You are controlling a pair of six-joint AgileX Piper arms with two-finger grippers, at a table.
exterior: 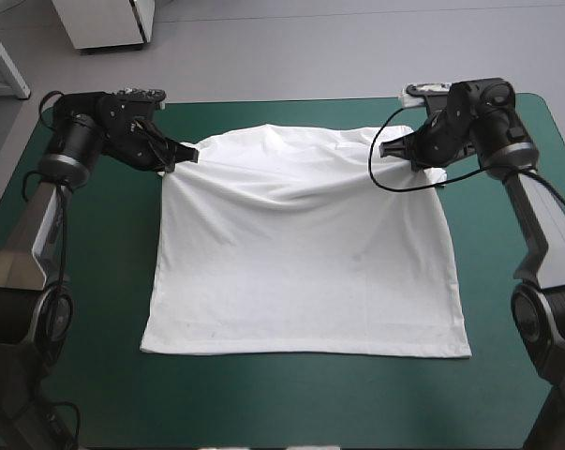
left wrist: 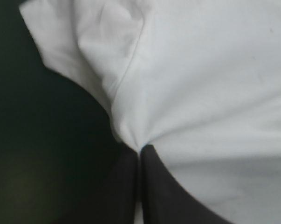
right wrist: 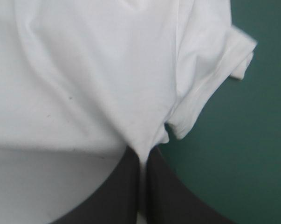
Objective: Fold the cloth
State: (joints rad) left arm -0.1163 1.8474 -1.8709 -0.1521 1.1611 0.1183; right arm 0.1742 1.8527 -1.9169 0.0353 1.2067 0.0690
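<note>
Gripping the white short-sleeved T-shirt (exterior: 301, 272) at both far shoulders, the black-fingered left gripper (exterior: 190, 155) and right gripper (exterior: 383, 150) face its body, spread flat nearward.

Bright, even light — soft shadows across the T-shirt (exterior: 305, 272); left wrist view's teal-green cover (left wrist: 37, 140) dim.

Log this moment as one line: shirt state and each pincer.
T-shirt: near part flat on table, far edge gathered | left pincer: shut on far-left shoulder | right pincer: shut on far-right shoulder | fold: not started
</note>
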